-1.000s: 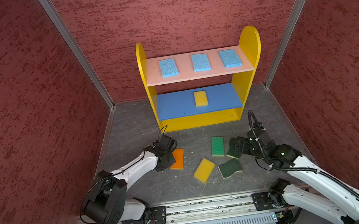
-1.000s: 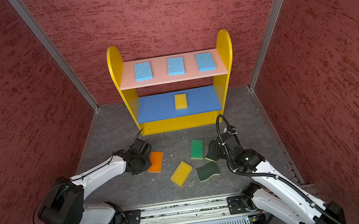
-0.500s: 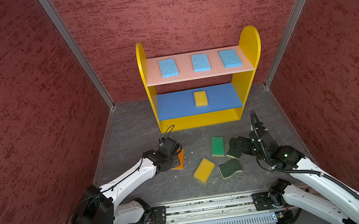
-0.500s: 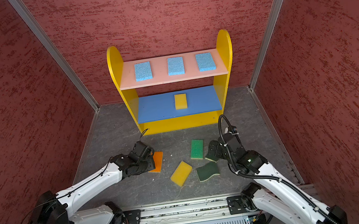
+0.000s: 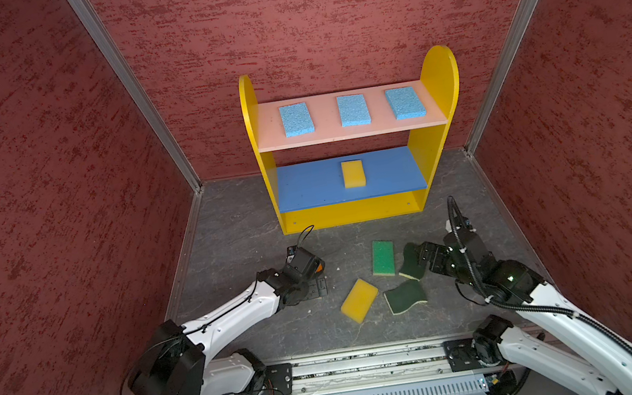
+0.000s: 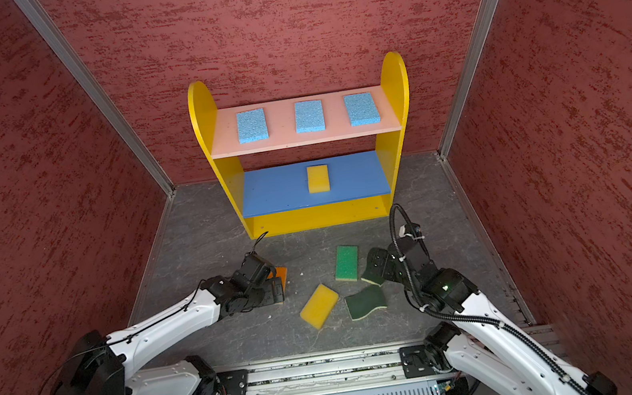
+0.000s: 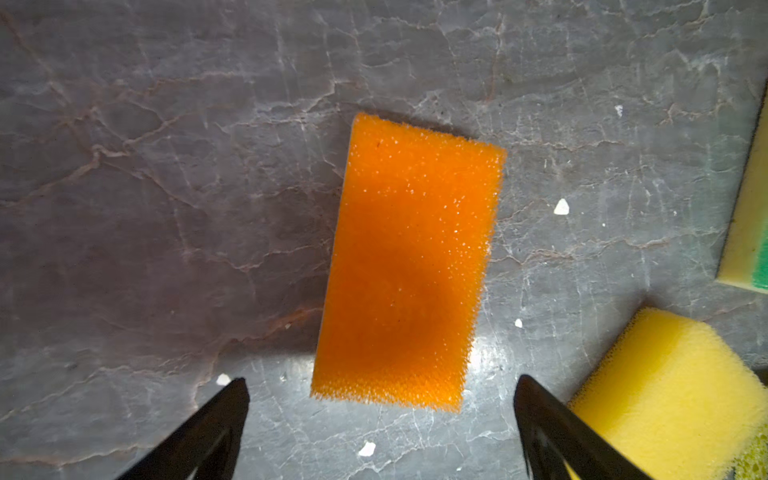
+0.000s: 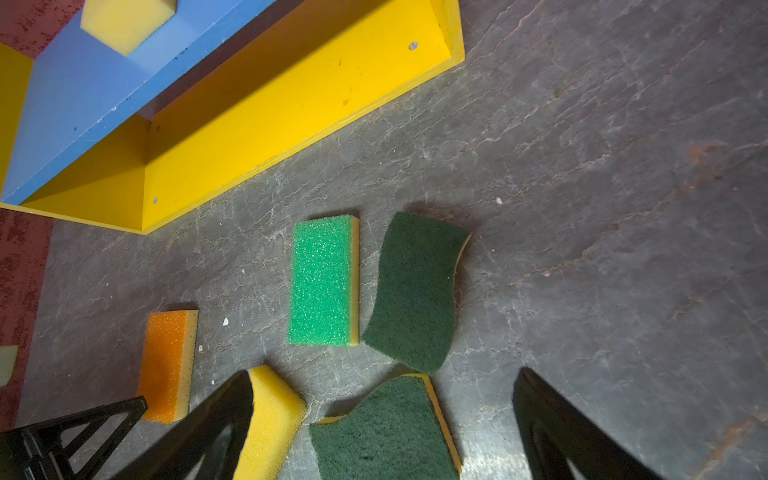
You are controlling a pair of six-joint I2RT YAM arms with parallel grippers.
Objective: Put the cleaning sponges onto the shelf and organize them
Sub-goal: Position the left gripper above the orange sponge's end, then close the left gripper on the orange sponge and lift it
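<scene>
The shelf (image 5: 350, 215) stands at the back with three light blue sponges (image 5: 353, 109) on its pink board and a yellow sponge (image 5: 353, 173) on the blue board. My left gripper (image 7: 380, 380) is open just above the floor. The orange-topped sponge (image 7: 407, 266) lies flat just ahead of its fingertips, untouched. My right gripper (image 8: 382, 374) is open over a dark green wavy sponge (image 8: 386, 428). The second dark green sponge (image 8: 415, 291), a green-topped sponge (image 8: 322, 280) and a yellow sponge (image 5: 359, 300) lie close by on the floor.
Red textured walls close in the grey stone floor (image 5: 235, 235) on three sides. A metal rail (image 5: 350, 363) carrying both arm bases runs along the front. The floor sponges cluster between the two grippers, in front of the shelf.
The left gripper has opened wide and shifted over the near end of the orange-topped sponge as its arm moved to the right. The right arm has barely moved.
</scene>
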